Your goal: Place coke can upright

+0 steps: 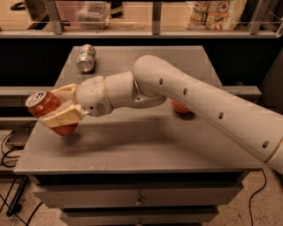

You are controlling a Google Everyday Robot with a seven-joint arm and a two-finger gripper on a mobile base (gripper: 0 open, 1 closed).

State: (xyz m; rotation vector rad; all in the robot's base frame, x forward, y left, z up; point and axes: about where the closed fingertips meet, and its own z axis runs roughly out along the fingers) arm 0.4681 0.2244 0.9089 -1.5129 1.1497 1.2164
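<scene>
Your inventory, one arm at a grey worktop (132, 150):

- Gripper (51, 107): at the worktop's left edge, on the end of the white arm (194, 101) that reaches in from your right. Its cream fingers (64, 118) are clamped onto the coke can (45, 104), one above and one below.
- Coke can: red, held tilted, silver top pointing left and up, base low over the left edge. You cannot tell whether the base touches the surface.
- Silver can (86, 57): lying on its side at the far left corner, well apart from the gripper.
- Reddish round item (178, 107): on the worktop behind the arm, mostly hidden.
- Worktop: matte grey, casting shadow under the arm; drawers below, with a small handle (139, 201).
- Room: a rail and shelf behind carry a clear plastic box (93, 13) and a printed bag (216, 13). Dark cables (9, 152) trail at the left, one cable (256, 194) on the speckled floor at the right.
</scene>
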